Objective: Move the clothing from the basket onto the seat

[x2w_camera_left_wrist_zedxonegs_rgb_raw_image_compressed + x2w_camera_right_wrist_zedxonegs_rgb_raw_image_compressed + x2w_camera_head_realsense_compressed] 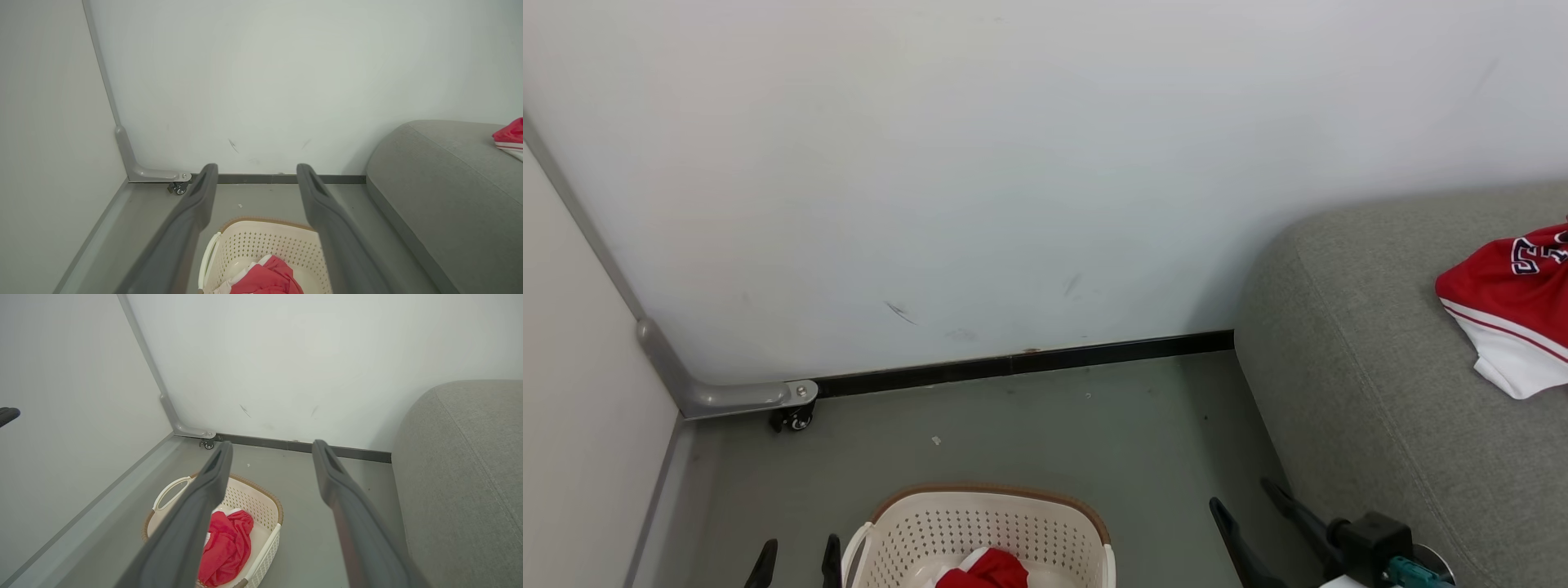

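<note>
Red cloth (pixel 224 543) bunched in the cream basket (pixel 265 498) is my next pick; 1 jersey (pixel 1511 318) already lies on the grey seat (pixel 1380 392). I would lower the left gripper (pixel 257 169) straight into the heap and take a thick fold near its middle. Both it and the right gripper (pixel 271 447) are spread wide and empty. The cloth lies below, between the 2, nearer the left.
</note>
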